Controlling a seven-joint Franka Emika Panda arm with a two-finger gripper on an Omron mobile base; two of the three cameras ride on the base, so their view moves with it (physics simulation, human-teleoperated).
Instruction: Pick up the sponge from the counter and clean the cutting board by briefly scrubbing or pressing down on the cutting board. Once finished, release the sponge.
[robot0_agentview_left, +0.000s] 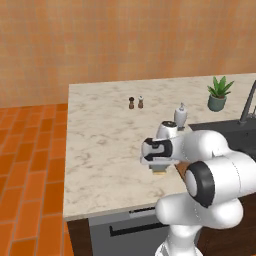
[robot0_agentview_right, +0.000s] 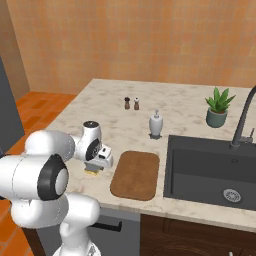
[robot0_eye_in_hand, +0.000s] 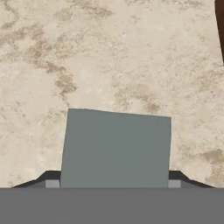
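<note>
Sponge (robot0_eye_in_hand: 116, 148) sits between the pincer's (robot0_eye_in_hand: 114, 181) two tips, set wide apart, pads flush on opposite sides; we read it as held. It's over the table (robot0_agentview_right: 175, 91), at 9 o'clock from the cutting board (robot0_agentview_right: 135, 175) in the right base view; can't tell if it's lifted. Grey-blue scouring face up, yellow layer under. Should be light, soft, squashy, not fragile, fairly grippy. We'd take it mid-sides, keep the squeeze modest so it doesn't bow, and leave the yellow underside free for pressing on the wood.
</note>
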